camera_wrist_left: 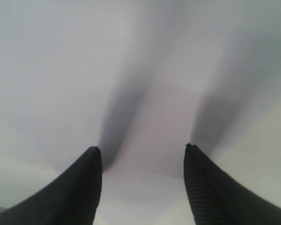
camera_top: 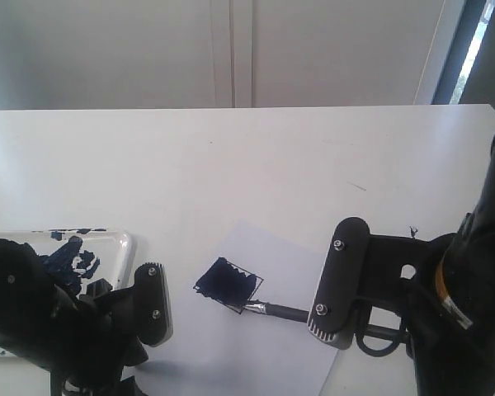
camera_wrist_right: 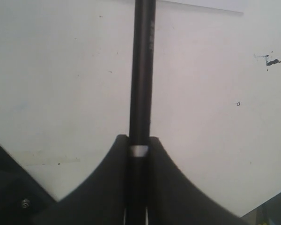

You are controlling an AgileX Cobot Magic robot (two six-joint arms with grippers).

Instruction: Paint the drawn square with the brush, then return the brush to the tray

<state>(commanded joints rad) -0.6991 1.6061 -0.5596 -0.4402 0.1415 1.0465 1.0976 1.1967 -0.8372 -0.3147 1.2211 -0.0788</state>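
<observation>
The drawn square sits tilted on its white paper sheet, mostly filled with dark navy; a strip along its right edge is still white. The brush lies nearly level, its tip touching the square's lower right corner. My right gripper is shut on the brush's black handle; in the exterior view its fingertips are hidden behind the wrist. The tray, smeared with navy blotches, lies at the left, partly behind my left arm. My left gripper is open with nothing between its fingers, close over the paper's lower left part.
The white table stretches back to a pale wall. A few dark paint specks mark the table near my right arm. My left arm's wrist stands between tray and square.
</observation>
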